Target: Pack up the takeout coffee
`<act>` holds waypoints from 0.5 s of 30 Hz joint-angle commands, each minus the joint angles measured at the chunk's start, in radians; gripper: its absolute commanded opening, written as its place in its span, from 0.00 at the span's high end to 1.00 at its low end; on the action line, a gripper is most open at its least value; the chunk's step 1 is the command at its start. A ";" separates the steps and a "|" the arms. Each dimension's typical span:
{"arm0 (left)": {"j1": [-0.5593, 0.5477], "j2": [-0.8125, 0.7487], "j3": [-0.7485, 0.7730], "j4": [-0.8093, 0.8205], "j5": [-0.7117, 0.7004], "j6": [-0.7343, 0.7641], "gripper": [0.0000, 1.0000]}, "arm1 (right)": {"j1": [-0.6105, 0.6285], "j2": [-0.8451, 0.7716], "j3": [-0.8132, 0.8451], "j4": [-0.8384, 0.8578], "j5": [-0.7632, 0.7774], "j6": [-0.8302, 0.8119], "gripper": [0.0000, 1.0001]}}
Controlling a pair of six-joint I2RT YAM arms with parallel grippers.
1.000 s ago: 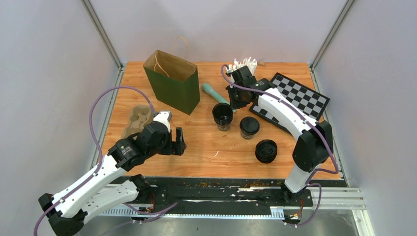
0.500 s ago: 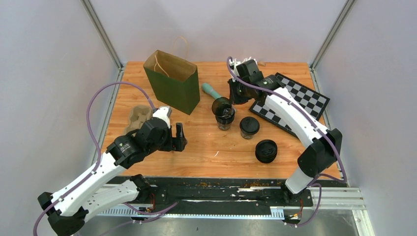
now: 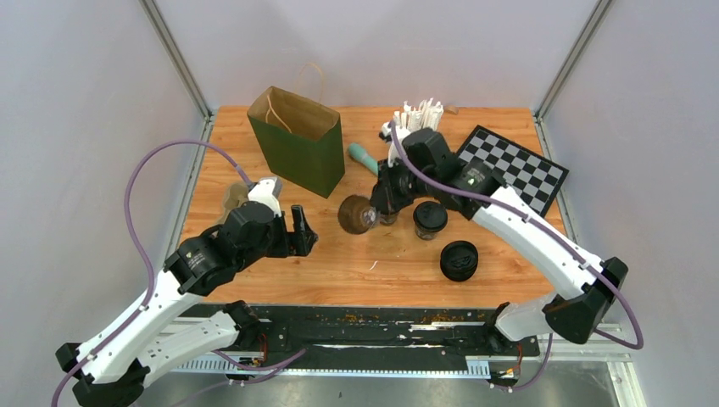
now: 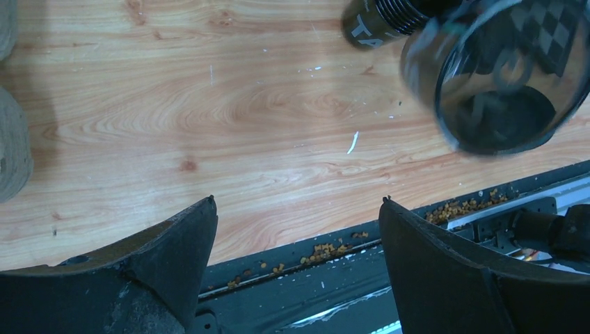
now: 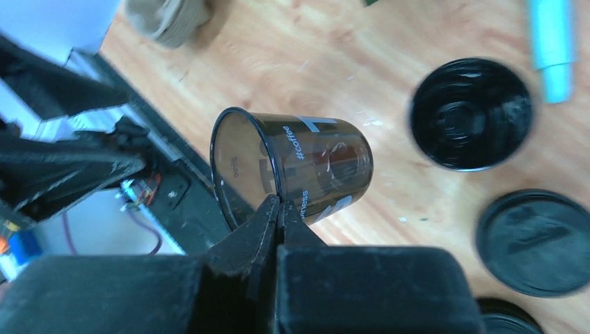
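My right gripper (image 3: 377, 202) is shut on the rim of a dark see-through coffee cup (image 3: 354, 214), which hangs tilted on its side above the table's middle. The right wrist view shows the cup (image 5: 299, 163) with its mouth toward the left arm and my right gripper (image 5: 278, 202) pinching its wall. A second cup (image 5: 469, 113) stands open on the table, and a lidded cup (image 3: 430, 219) is beside it. My left gripper (image 3: 303, 230) is open and empty left of the held cup (image 4: 497, 90). The green paper bag (image 3: 297, 140) stands open at the back left.
A cardboard cup carrier (image 3: 235, 198) lies partly under the left arm. A stack of black lids (image 3: 459, 260) sits at the front right. A checkerboard (image 3: 513, 165), white sticks (image 3: 421, 112) and a teal handle (image 3: 363, 157) lie at the back.
My right gripper has lifted one cup from the back cup and swung it left and forward, tipping it on its side. The left gripper has risen slightly, still open.
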 commanded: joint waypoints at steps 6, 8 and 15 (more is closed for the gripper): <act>0.000 -0.045 0.017 -0.048 -0.041 -0.044 0.08 | 0.183 -0.081 -0.321 0.323 -0.038 0.217 1.00; 0.000 -0.051 0.010 -0.057 -0.043 -0.044 0.08 | 0.205 -0.073 -0.379 0.389 -0.032 0.238 1.00; 0.000 -0.057 -0.018 -0.066 -0.036 -0.031 0.08 | 0.216 -0.009 -0.485 0.518 -0.064 0.259 1.00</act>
